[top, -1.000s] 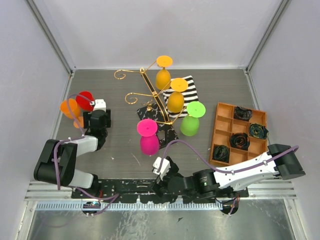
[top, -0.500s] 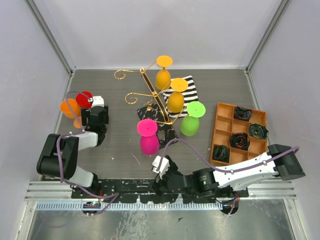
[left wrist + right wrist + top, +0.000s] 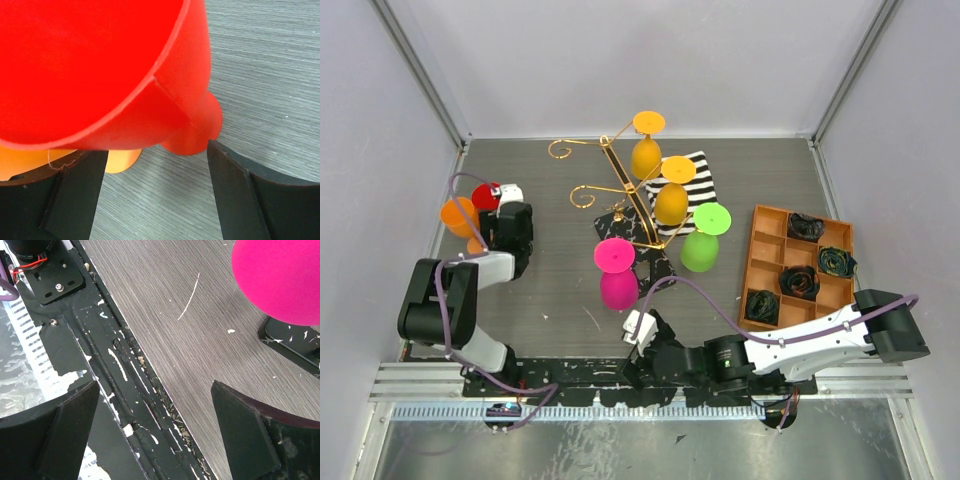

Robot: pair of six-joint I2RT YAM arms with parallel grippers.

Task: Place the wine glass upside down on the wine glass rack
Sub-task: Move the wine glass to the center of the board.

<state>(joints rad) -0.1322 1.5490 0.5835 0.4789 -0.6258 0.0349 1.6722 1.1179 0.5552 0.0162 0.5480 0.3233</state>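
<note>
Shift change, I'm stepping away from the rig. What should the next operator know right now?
Left gripper: open, fingers beside the red glass, no grip yet.
Right gripper: open, empty, low by the near edge.
Orange glass sits beside the red one, at far left.
Rack already carries four glasses, upside down.
Left to do: grip red glass, hang it; then the orange.

L arm (image 3: 480, 270) stretched fwd on left side, L tool (image 3: 155, 150) fingers spread wide. R arm (image 3: 810, 340) folded across near edge, R tool (image 3: 152, 390) low over tabletop, fingers apart.
</note>
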